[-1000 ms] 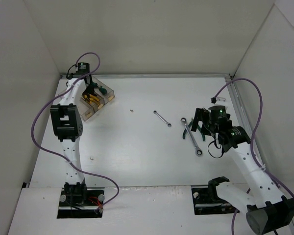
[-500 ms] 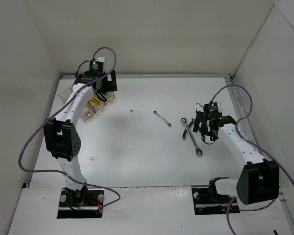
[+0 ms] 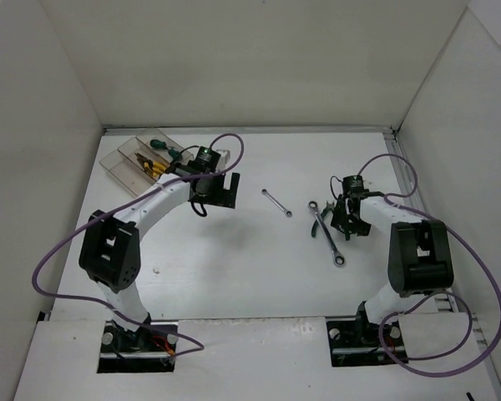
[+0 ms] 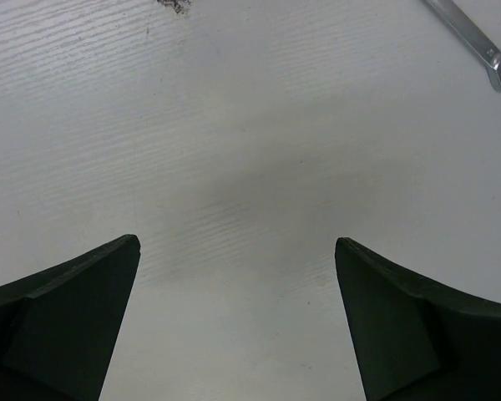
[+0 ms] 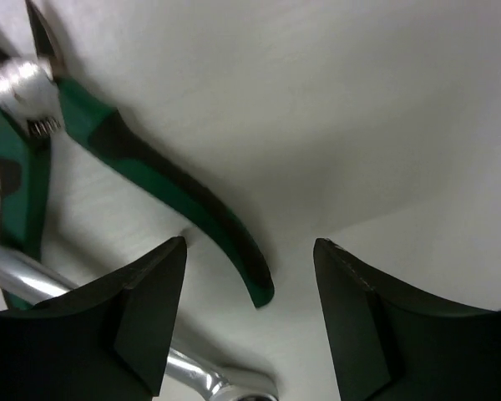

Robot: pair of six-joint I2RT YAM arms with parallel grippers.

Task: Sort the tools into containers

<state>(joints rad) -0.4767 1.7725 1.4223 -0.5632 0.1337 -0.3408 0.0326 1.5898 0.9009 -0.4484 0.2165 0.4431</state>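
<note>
Three joined clear containers [image 3: 140, 157] stand at the back left, holding yellow-handled pliers [image 3: 151, 168] and a green-handled screwdriver [image 3: 164, 149]. My left gripper [image 3: 223, 191] hangs open over bare table [image 4: 236, 242], with a small silver wrench [image 3: 276, 202] to its right [image 4: 476, 42]. My right gripper [image 3: 344, 219] is low over green-and-black-handled pliers [image 5: 159, 175]. Its open jaws [image 5: 250, 242] straddle the end of one handle without touching it. A larger silver wrench [image 3: 327, 234] lies beside those pliers [image 5: 192, 376].
White walls close in the table [image 3: 234, 267] at the back and both sides. A dark speck [image 4: 174, 4] lies on the table ahead of the left gripper. Purple cables loop from both arms.
The left arm has swung from the containers out towards the table's middle, its gripper now open. The right gripper has come down over the green pliers, its jaws narrowing.
</note>
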